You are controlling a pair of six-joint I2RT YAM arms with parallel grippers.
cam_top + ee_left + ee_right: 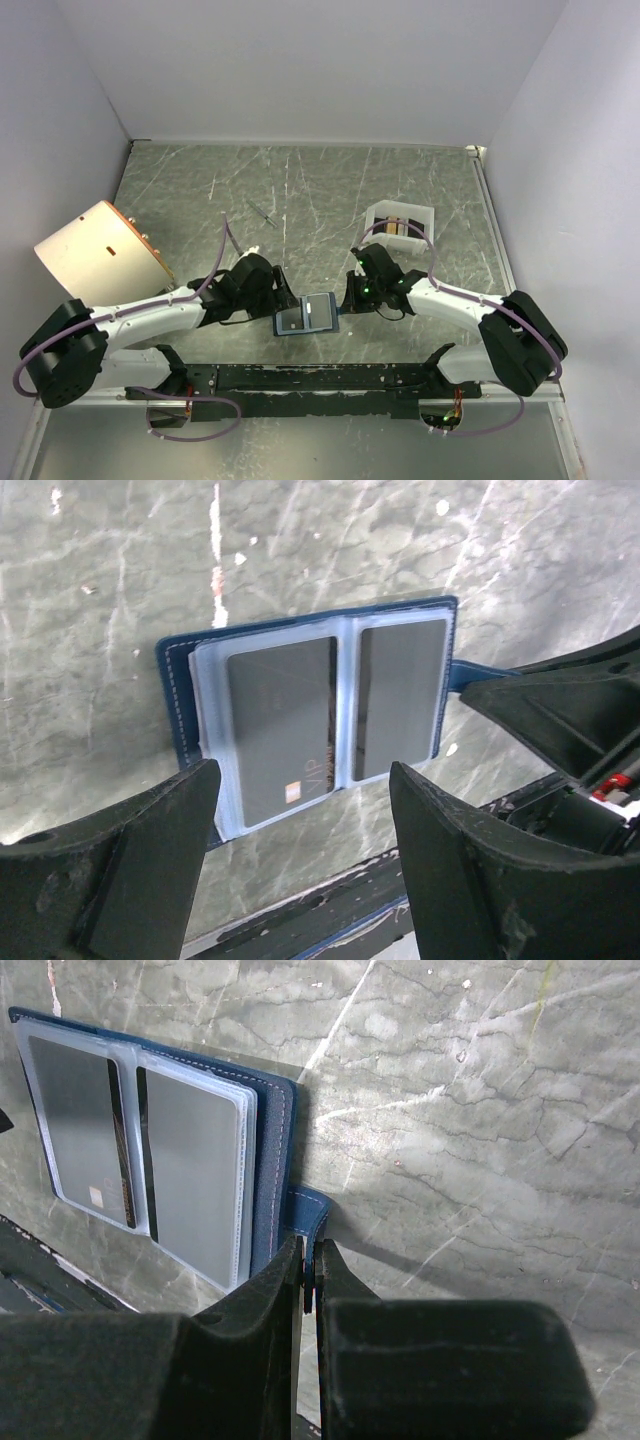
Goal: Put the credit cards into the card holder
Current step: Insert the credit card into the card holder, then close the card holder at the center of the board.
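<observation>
Left gripper (300, 790) is spread wide with nothing between the fingers, hovering just above the open dark blue folding card holder (340, 700). The holder lies flat on the grey marbled table (300, 180), between the two arms near the front edge. Two dark rectangular credit cards sit in its clear plastic sleeves: one marked VIP in the left-hand pocket (280, 720), one in the right-hand pocket (400, 695). Both look fully seated (no corner sticking out, as far as the wrist view shows).

Right gripper (308, 1260) is pressed together at the blue snap tab (305, 1208), touching it. Can't tell if it pinches the tab or only pins it down.

My read:
- left should lift straight up so no finger catches a sleeve edge
- right should hold that tab so the holder stays open and flat
- more cards seem to be in the small white box-like tray (425, 215) further back; pick one by a short edge
- slide it in low, along the sleeve mouth
- risk: thin sleeves buckling, or the holder folding if the tab is let go
</observation>
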